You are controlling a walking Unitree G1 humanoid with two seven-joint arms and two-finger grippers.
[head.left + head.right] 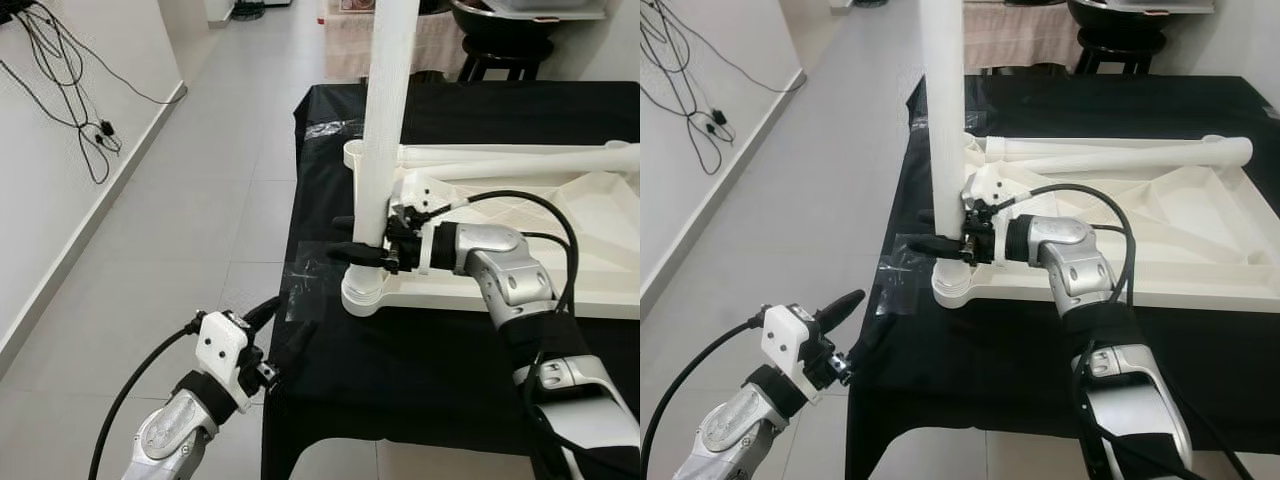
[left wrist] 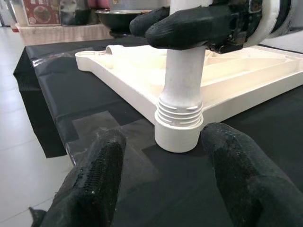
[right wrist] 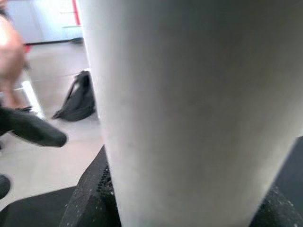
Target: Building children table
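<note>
At the socket (image 2: 179,135), right pincer (image 1: 362,240) clamping leg (image 1: 388,120), threads exposed.

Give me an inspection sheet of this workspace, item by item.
Surface: black cloth covers the bench, with a clear taped patch near its left edge.
Job's things: white table top lies upside down; upright leg stands in the corner socket, thread showing above the collar; a second leg lies across the top.
Clutter: nothing seen on the cloth.
Grippers: right gripper clamped on the upright leg just above the socket; left gripper open, at the cloth's left edge, aimed at the socket.
Cables: black cable loops over the right arm; wall cables hang at left.
Surroundings: grey tiled floor, black stool behind.
</note>
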